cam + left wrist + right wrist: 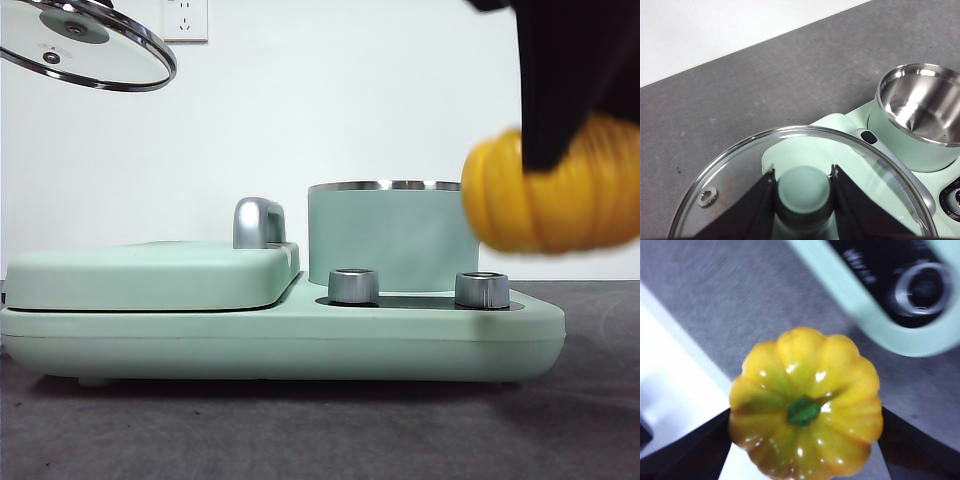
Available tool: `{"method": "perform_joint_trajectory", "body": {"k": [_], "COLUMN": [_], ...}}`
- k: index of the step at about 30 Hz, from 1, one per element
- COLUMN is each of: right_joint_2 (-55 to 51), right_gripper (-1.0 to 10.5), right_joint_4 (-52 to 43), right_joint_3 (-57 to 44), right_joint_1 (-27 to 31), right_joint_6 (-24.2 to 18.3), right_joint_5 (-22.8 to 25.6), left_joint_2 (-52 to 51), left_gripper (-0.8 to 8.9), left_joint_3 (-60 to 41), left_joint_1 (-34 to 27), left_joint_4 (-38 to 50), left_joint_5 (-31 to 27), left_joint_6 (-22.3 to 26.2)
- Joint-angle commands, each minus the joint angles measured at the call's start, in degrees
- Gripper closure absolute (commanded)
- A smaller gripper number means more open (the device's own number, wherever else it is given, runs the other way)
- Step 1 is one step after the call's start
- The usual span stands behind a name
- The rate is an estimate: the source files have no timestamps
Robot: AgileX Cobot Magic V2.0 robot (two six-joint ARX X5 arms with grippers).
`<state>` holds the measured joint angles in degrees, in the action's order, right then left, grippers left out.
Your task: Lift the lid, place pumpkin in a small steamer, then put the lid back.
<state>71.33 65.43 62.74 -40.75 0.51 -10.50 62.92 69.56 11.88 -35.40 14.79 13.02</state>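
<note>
With the left gripper pinching the knob of the lid high aside, the right gripper, jaws clamped on the pumpkin beside the open small steamer, probably needed to clear the rim before centring and lowering.

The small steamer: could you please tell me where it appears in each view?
Front view: small steamer at centre, behind two silver knobs.
Left wrist view: open, empty, beyond the lid.
Right wrist view: not in it.
Shared landmark: the appliance base, in all three.
</note>
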Motion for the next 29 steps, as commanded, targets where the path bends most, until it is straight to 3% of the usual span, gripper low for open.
{"method": "perform_joint_trajectory", "body": {"k": [1, 10, 19, 29], "right_joint_2": [1.5, 10.8, 25.1, 36.1], "right_gripper": [6.3, 6.3, 6.3, 6.3], "right_joint_4": [1.3, 1.9, -1.1, -8.6], "right_joint_3": [5.4, 22.3, 38.0, 42.2], "right_joint_1": [2.5, 9.9, 12.1, 12.1], "right_joint_6": [1.0, -2.5, -4.5, -5.7], "right_joint_5": [-0.2, -0.1, 0.1, 0.2], "left_joint_2": [0.0, 0.0, 0.0, 0.0], "left_gripper": [7.99, 7.98, 7.98, 7.98], "left_joint_3": [1.0, 1.0, 1.0, 1.0], "left_joint_1": [0.1, 0.1, 0.1, 0.1], "left_joint_4": [1.6, 1.5, 1.6, 2.0], "left_joint_5": [0.4, 0.4, 0.4, 0.3], "left_joint_6": [-0.5, -0.7, -2.2, -1.9]}}
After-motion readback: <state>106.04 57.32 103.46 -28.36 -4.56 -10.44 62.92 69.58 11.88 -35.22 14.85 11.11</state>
